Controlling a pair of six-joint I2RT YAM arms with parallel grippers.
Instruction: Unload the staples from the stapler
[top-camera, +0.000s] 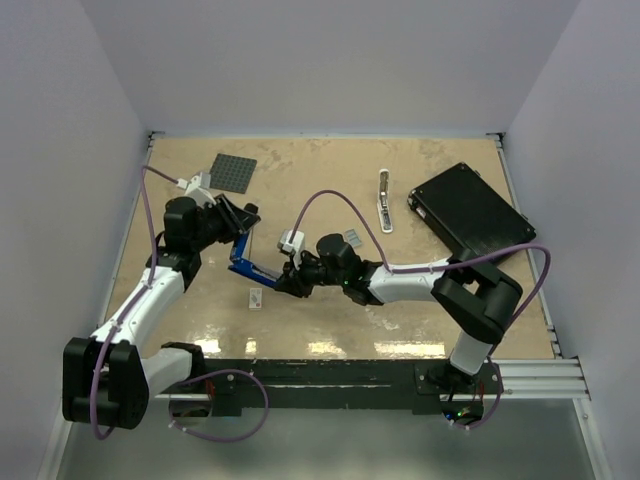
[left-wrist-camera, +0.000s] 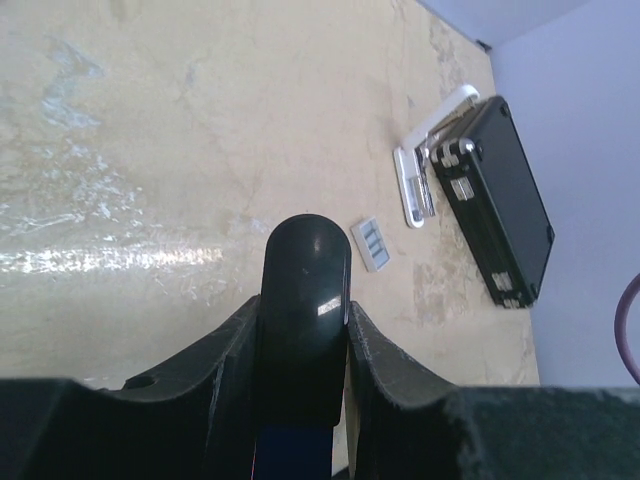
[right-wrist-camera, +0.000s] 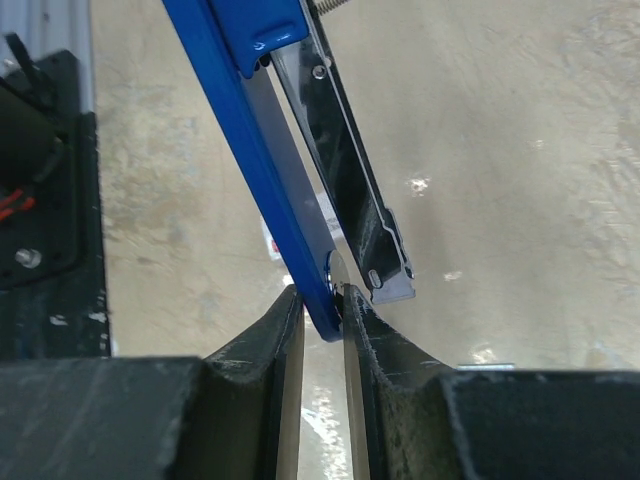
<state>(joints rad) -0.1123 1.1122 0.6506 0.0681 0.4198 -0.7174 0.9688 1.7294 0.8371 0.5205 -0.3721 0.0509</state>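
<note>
- Blue and black stapler: we find it left of the table's middle, held between the two grippers, one at each end.
- Left gripper: in the left wrist view its fingers are pressed against both sides of the stapler's rounded black end, clamping it.
- Right gripper: in the right wrist view its fingertips pinch the tip of the stapler's blue arm. A black channel with a silvery edge runs just beside that arm, and its free end lies near the fingertips.
- Staples: we cannot tell whether any sit in the channel.
- Small white block with dark marks: on the table just beside the stapler, on the side towards the arm bases.
- Grey square mat: beyond the stapler, near the far edge.
- Silver-white bar tool: well apart from the stapler on its right, lying between the stapler and the black box.
</note>
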